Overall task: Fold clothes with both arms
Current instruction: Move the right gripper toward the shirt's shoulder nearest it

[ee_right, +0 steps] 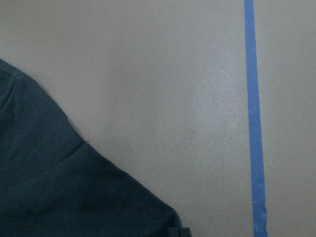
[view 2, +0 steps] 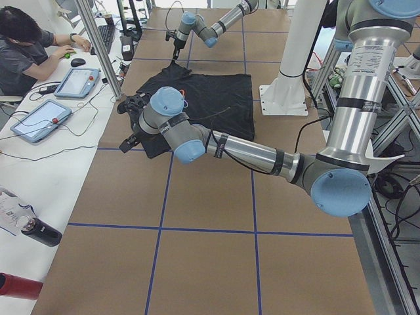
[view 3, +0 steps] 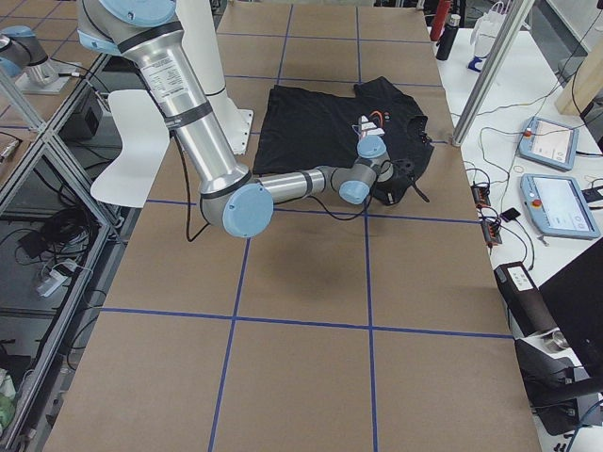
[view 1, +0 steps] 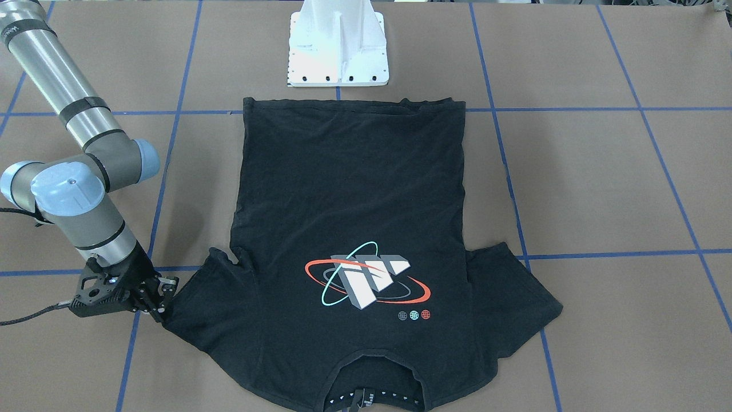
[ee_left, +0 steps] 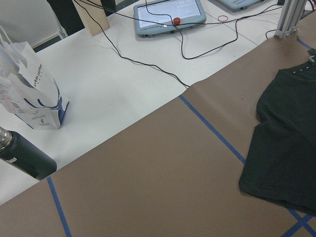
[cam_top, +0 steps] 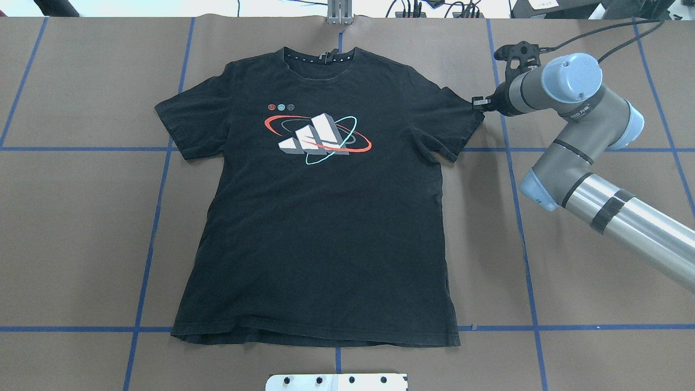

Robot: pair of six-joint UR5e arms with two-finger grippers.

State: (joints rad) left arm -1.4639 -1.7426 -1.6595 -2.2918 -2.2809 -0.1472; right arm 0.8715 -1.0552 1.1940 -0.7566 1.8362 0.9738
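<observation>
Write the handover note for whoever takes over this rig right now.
Right gripper: low at the tip of the shirt sleeve on its side, touching the hem; it has closed on it.
Left gripper: out past the other sleeve; open or shut cannot be told.
Shirt: flat on the table, print up, collar away from the base.
Done: spread out, no fold yet.
Left to do: every fold.

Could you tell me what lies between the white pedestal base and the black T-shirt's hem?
Front-facing view: only brown table covering and a blue tape line, between the white pedestal base and black T-shirt.
</observation>
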